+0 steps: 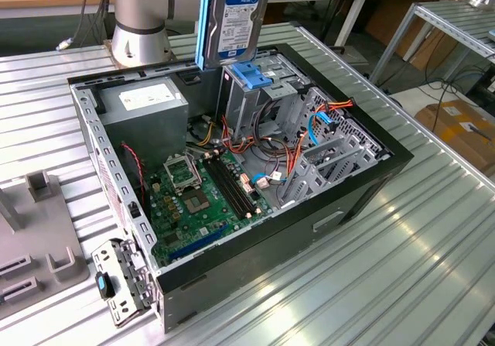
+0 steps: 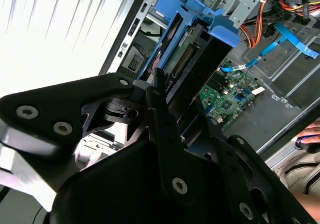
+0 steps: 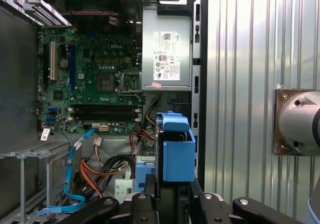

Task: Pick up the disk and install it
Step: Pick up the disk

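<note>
The disk (image 1: 240, 17) hangs upright above the open computer case (image 1: 371, 177), label facing the exterior view, with a blue rail along its edge. It is just over the drive cage (image 1: 249, 98), whose blue latch sits on top. In both wrist views my gripper (image 2: 187, 111) (image 3: 172, 193) is shut on the disk (image 2: 192, 58), black fingers (image 2: 159, 91) pressing its two flat sides. The disk's blue carrier (image 3: 177, 151) points down toward the case interior.
Inside the case lie the grey power-supply box (image 1: 147, 102) (image 3: 166, 53), the green motherboard (image 1: 197, 199) (image 3: 95, 78) and orange and blue cables (image 1: 321, 121). The arm's base (image 1: 139, 21) stands behind the case. A grey fixture (image 1: 39, 241) sits at the exterior view's left. A hand (image 2: 310, 134) shows beside the case.
</note>
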`<state>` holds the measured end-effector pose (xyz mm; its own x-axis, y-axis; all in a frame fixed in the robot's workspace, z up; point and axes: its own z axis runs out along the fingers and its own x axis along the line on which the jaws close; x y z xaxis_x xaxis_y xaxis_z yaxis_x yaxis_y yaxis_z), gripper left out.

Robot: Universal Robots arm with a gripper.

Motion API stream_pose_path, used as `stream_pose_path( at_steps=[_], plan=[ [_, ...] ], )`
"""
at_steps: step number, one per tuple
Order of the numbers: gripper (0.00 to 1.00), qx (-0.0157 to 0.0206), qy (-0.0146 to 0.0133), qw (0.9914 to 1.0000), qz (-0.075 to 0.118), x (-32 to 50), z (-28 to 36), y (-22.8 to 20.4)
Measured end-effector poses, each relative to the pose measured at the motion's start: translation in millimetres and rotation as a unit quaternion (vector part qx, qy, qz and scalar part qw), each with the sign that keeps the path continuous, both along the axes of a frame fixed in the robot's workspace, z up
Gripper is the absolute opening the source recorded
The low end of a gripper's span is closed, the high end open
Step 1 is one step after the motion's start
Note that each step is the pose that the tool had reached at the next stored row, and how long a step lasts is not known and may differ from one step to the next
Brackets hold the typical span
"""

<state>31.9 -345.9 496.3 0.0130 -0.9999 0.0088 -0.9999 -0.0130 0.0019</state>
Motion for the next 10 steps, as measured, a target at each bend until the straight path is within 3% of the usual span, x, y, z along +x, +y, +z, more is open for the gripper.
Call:
stream_pose_path(
  at_steps=[10],
  plan=[
    [0.35,0.0000,0.0000,1.00000,0.000,22.8,0.0,0.0]
  ],
)
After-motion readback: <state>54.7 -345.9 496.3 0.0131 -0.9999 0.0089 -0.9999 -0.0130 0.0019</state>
